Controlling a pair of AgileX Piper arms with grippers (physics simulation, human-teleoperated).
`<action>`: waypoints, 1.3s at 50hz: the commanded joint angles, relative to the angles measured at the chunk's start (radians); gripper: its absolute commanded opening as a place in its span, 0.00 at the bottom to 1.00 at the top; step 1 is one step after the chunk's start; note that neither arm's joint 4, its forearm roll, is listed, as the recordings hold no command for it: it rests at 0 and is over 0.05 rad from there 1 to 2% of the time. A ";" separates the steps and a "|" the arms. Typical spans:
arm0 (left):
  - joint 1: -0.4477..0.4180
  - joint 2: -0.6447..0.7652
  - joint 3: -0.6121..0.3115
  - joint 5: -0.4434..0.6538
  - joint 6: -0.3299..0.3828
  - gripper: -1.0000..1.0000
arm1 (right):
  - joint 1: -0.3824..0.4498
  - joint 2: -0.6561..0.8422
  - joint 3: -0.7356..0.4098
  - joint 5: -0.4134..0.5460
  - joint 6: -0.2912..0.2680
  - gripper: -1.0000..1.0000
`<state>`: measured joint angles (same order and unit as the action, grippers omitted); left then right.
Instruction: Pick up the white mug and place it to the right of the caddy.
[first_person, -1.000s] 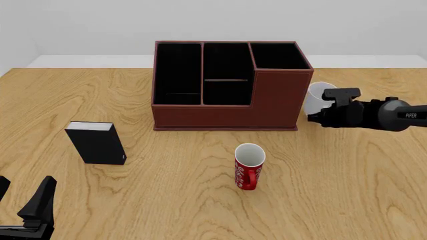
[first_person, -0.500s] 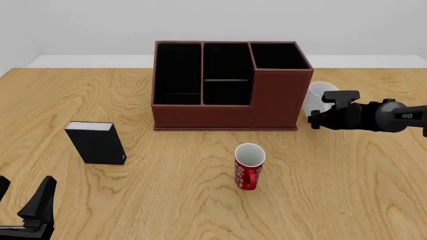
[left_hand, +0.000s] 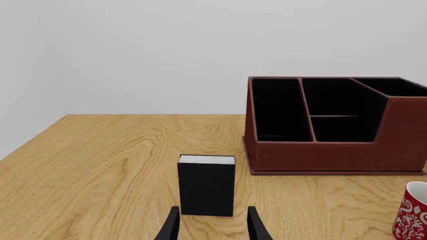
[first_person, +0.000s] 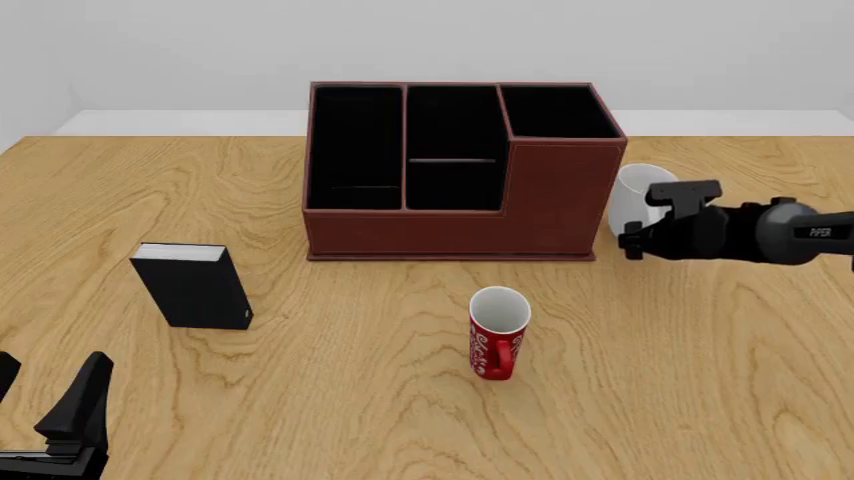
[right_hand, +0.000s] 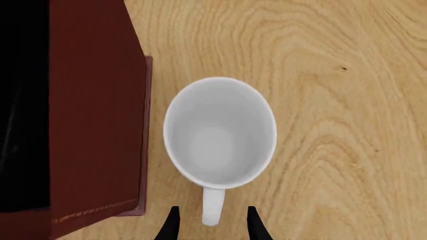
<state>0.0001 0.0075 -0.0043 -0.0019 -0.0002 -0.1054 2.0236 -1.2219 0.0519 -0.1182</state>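
Note:
The white mug (first_person: 635, 194) stands upright on the table just right of the caddy (first_person: 454, 232), close to its tall-walled end. In the right wrist view I look down into the white mug (right_hand: 220, 132) beside the caddy's wall (right_hand: 93, 125). Its loop handle (right_hand: 213, 206) lies between the two fingertips with a gap on each side. My right gripper (first_person: 643, 218) is open at the mug, fingers astride the handle (right_hand: 212, 227). Far off, my left gripper (first_person: 47, 388) rests open and empty at the near left corner (left_hand: 213, 227).
A red mug with white lettering (first_person: 499, 335) stands in front of the caddy (left_hand: 333, 155); it also shows in the left wrist view (left_hand: 412, 212). A small black book-like box (first_person: 195, 288) stands upright at the left, straight ahead of the left gripper (left_hand: 207, 186).
The right gripper has sunk slightly and edged left toward the white mug, mostly in the first half second. The mug, the left arm and everything else have stayed put.

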 joint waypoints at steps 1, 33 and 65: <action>0.000 0.000 0.000 0.000 0.000 1.00 | 0.002 -0.028 0.007 0.007 0.001 1.00; 0.000 0.000 0.000 0.000 0.000 1.00 | 0.014 -0.103 0.070 -0.008 0.012 1.00; 0.000 0.000 0.000 0.000 0.000 1.00 | 0.012 -0.189 0.132 -0.009 0.016 1.00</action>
<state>0.0001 0.0075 -0.0043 -0.0019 -0.0001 -0.0990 1.8626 -1.1080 0.0441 -0.1084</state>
